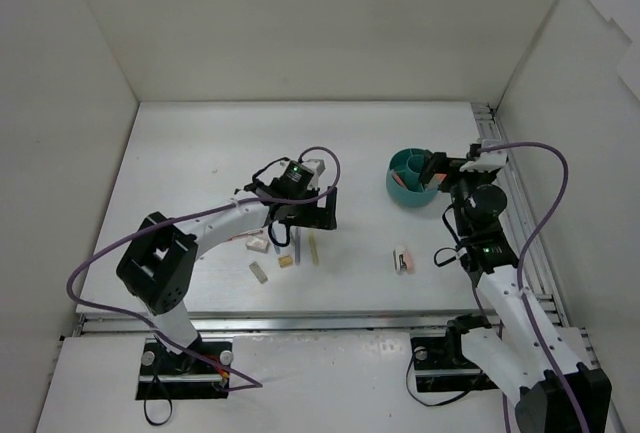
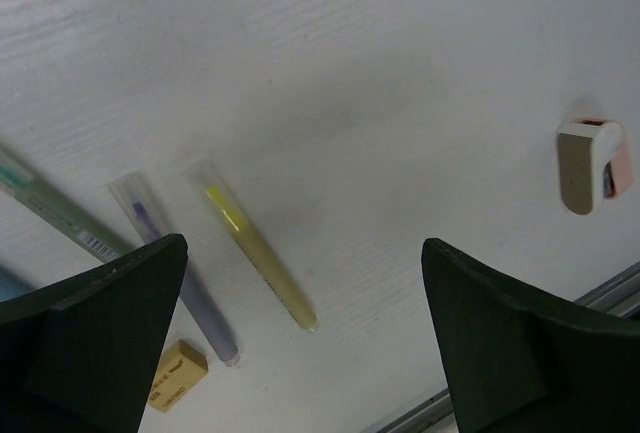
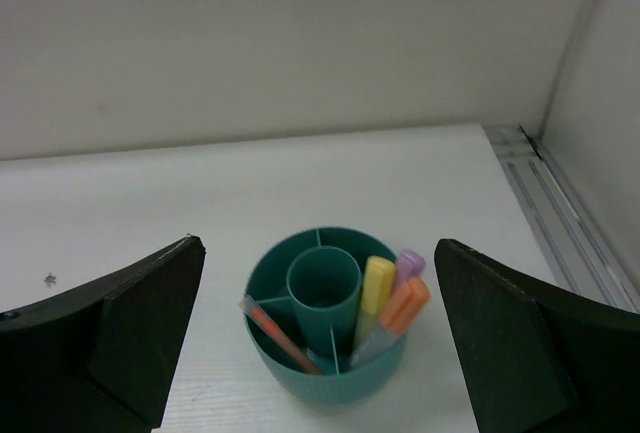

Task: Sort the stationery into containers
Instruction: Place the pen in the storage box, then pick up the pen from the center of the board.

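Observation:
The teal organiser (image 1: 408, 181) stands at the right back. In the right wrist view the organiser (image 3: 325, 378) holds a yellow marker (image 3: 375, 288), a purple marker (image 3: 408, 265), an orange marker (image 3: 405, 305) and a red pen (image 3: 280, 335). My right gripper (image 3: 320, 353) is open and empty, high up by the organiser. My left gripper (image 2: 305, 348) is open and empty above loose items (image 1: 308, 211): a yellow marker (image 2: 262, 261), a purple marker (image 2: 188, 288), a pale green pen (image 2: 55, 213) and a tan eraser (image 2: 178, 375).
A white and pink block (image 1: 402, 259) lies alone right of centre, also in the left wrist view (image 2: 588, 165). Small erasers (image 1: 258, 244) lie left of the markers. White walls enclose the table. A metal rail (image 1: 520, 243) runs along the right edge.

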You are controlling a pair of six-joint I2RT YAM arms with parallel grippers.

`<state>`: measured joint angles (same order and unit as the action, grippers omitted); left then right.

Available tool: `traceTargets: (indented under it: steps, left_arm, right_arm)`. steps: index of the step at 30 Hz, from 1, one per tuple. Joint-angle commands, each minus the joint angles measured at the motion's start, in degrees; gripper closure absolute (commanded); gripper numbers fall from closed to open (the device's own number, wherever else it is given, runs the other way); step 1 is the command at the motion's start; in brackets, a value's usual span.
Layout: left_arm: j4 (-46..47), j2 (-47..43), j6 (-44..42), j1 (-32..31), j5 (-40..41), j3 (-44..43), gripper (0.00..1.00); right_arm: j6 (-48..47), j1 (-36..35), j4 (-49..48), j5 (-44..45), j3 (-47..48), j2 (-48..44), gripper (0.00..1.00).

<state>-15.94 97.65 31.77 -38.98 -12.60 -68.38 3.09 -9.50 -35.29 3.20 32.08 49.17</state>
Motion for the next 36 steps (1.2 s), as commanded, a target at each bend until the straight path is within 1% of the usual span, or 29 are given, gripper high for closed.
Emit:
traceTargets:
  steps: [1, 2, 4, 6, 10, 12, 13, 14, 16, 18, 19, 20, 21, 23, 24, 26, 27, 29, 33, 36]
  left_arm:
    - [-3.7, 0.0, 5.9, -1.0, 5.5, -2.4, 0.01]
    - [-4.1, 0.9, 6.9, -2.1, 6.2, -2.7, 0.03]
    - [-5.1, 2.0, 8.0, -3.1, 9.2, -3.6, 0.04]
    - [-6.8, 4.3, 8.8, -3.8, 10.0, -5.4, 0.05]
    - [-7.3, 7.1, 9.5, -3.8, 10.0, -7.0, 0.15]
    - [-7.3, 7.8, 9.5, -3.8, 10.3, -7.2, 0.18]
    - [-7.1, 8.0, 9.5, -4.3, 10.8, -7.3, 0.22]
    - [-7.8, 8.4, 9.7, -4.3, 11.3, -7.6, 0.24]
    - [-9.3, 9.2, 10.0, -4.3, 12.3, -8.3, 0.33]
    - [-10.0, 9.7, 10.2, -4.3, 14.6, -8.4, 0.38]
    - [-9.7, 9.9, 10.0, -4.3, 14.7, -8.4, 0.45]
    - [-9.3, 10.0, 9.9, -4.3, 14.7, -8.4, 0.49]
    - [-8.9, 10.2, 9.5, -4.3, 14.6, -8.4, 0.57]
    - [-8.2, 10.9, 8.6, -4.3, 14.5, -9.0, 0.66]
    - [-8.1, 11.2, 8.2, -4.9, 14.7, -9.4, 0.75]
    - [-8.2, 12.0, 7.5, -4.9, 14.9, -10.8, 0.85]
    - [-8.4, 12.3, 7.4, -4.9, 15.0, -11.2, 0.93]
    - [-8.4, 12.7, 6.6, -4.9, 15.1, -12.5, 1.0]
    - [-7.8, 12.8, 3.3, -4.9, 14.7, -14.8, 1.0]
    - [-3.3, 11.0, -1.3, -4.9, 13.2, -16.6, 1.0]
  right_arm:
    - [6.9, -0.4, 14.5, 15.5, 8.1, -1.9, 0.02]
    - [9.1, -0.4, 18.3, 18.8, 9.0, -1.7, 0.02]
    - [10.3, -0.5, 19.9, 19.3, 10.5, -1.5, 0.02]
    - [10.7, -0.5, 20.2, 18.3, 10.6, -1.4, 0.02]
    - [11.1, -0.6, 21.0, 18.5, 10.7, -1.4, 0.02]
    - [11.1, -0.7, 21.5, 18.8, 10.7, -1.6, 0.02]
    - [11.1, -0.6, 21.4, 18.8, 10.6, -1.8, 0.02]
    - [11.1, -0.6, 21.5, 18.7, 10.6, -1.8, 0.02]
    - [11.0, -0.6, 21.5, 18.6, 10.5, -1.8, 0.02]
    - [11.1, -0.7, 21.5, 18.7, 10.6, -1.8, 0.02]
    - [11.2, -0.6, 21.7, 18.7, 10.6, -1.8, 0.02]
    - [11.1, -0.7, 21.7, 18.7, 10.6, -1.8, 0.02]
    - [11.2, -0.7, 21.8, 18.7, 10.6, -1.8, 0.02]
    - [11.1, -0.7, 21.7, 18.9, 10.6, -2.0, 0.02]
    - [11.0, -0.8, 21.8, 18.9, 10.6, -2.1, 0.02]
    - [10.9, -0.6, 21.8, 19.2, 10.6, -2.3, 0.02]
    - [10.8, -0.5, 21.8, 19.3, 10.7, -2.3, 0.02]
    - [10.7, -0.8, 21.9, 19.6, 10.7, -2.7, 0.02]
    - [10.5, -0.6, 21.9, 19.5, 10.4, -3.4, 0.02]
    - [10.4, -0.7, 21.8, 19.4, 9.7, -4.3, 0.02]
